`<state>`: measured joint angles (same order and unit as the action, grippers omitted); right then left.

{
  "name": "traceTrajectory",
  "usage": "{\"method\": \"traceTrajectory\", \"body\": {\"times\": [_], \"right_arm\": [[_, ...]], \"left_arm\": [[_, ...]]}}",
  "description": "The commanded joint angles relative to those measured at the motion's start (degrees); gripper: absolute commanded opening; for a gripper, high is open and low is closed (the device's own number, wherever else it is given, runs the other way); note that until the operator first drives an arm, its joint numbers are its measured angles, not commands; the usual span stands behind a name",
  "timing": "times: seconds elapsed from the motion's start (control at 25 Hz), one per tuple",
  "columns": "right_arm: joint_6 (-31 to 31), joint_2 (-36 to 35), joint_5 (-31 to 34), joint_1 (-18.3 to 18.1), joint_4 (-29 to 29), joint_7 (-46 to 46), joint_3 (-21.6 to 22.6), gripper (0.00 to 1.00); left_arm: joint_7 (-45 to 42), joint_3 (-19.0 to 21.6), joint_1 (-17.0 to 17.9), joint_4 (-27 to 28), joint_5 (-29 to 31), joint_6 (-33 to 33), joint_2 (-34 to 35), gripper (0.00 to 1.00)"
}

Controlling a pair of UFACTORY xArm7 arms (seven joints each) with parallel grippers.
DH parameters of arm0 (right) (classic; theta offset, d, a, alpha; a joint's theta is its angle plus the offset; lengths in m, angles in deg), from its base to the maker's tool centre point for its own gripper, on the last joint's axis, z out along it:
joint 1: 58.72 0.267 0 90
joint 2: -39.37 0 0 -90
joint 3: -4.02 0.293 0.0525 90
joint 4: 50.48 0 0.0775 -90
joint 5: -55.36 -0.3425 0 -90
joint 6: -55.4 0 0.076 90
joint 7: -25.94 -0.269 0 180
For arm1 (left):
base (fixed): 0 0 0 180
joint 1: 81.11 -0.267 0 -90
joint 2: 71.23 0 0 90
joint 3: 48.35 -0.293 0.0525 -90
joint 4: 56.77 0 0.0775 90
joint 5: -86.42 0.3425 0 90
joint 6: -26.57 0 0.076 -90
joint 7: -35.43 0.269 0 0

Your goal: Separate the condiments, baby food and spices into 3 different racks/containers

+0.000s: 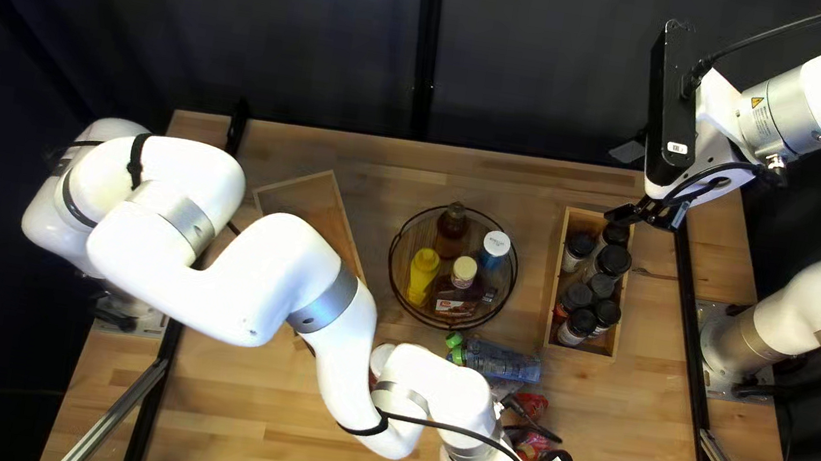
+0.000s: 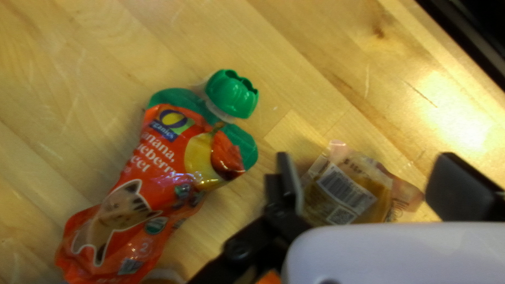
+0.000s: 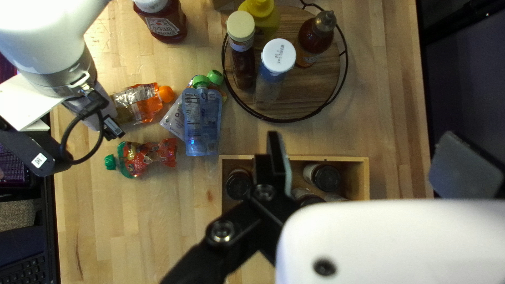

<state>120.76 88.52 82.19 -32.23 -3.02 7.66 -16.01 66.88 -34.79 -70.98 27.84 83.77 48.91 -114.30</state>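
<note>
Baby-food pouches of soft, shiny plastic [image 3: 202, 123] lie loose on the pale wooden table [image 1: 272, 432], around five o'clock from the round, wood-floored rack with black wire rim [image 3: 318, 87], taking twelve as the far edge in the top left view. The rectangular wooden tray [image 1: 312, 200], toward ten o'clock from that rack, seems their likeliest home; dark-lidded spice jars [image 3: 322, 177] sit in the wooden box [image 3: 360, 159] at three. My right gripper [image 3: 368, 165] stands wide near that box, so I'd keep it there, out of the way. My left gripper [image 2: 365, 168] is wide too, with the clear, amber-filled pouch [image 2: 344, 192] between its fingers but apparently unpinched. Best to centre on the pouch's thick middle, lower straight, then close gently, since a hard squeeze could make it slither. The red pouch with a green cap [image 2: 158, 179] lies just beside, so nudging it is a risk. Lift clear, then swing toward eleven.
</note>
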Motion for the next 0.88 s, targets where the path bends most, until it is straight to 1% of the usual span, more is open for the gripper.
{"method": "traceTrajectory", "body": {"times": [0.04, 0.24, 0.48, 0.56, 0.68, 0.8, 0.84, 0.88], "right_arm": [[0.0, 0.0, 0.0, 0.0, 0.0, 0.0, 0.0, 1.0], [0.0, 0.0, 0.0, 0.0, 0.0, 0.0, 0.0, 1.0], [0.0, 0.0, 0.0, 0.0, 0.0, 0.0, 0.0, 1.0], [0.0, 0.0, 0.0, 0.0, 0.0, 0.0, 0.0, 1.0], [0.0, 0.0, 0.0, 0.0, 0.0, 0.0, 0.0, 1.0], [0.0, 0.0, 0.0, 0.0, 0.0, 0.0, 0.0, 1.0], [0.0, 0.0, 0.0, 0.0, 0.0, 0.0, 0.0, 1.0], [0.0, 0.0, 0.0, 0.0, 0.0, 0.0, 0.0, 1.0]], "left_arm": [[-0.3, -0.2, 0.2, -0.8, 0.2, 0.7, 1.4, 0.0], [-2.3, -1.4, 1.6, -3.5, 1.4, 3.4, 6.9, 0.0], [-6.5, -3.2, 4.5, -6.3, 5.0, 10.4, 16.0, 0.0], [-7.6, -3.7, 5.3, -6.5, 6.1, 11.9, 17.3, 0.0], [-11.9, -4.8, 7.5, -8.7, 9.5, 15.8, 22.3, 0.0], [-16.7, -5.3, 9.1, -11.9, 12.7, 19.3, 27.6, 0.0], [-17.6, -5.4, 9.4, -12.0, 13.4, 19.9, 27.9, 0.0], [-19.6, -5.3, 10.0, -13.1, 14.6, 21.3, 29.8, 0.0]]}}
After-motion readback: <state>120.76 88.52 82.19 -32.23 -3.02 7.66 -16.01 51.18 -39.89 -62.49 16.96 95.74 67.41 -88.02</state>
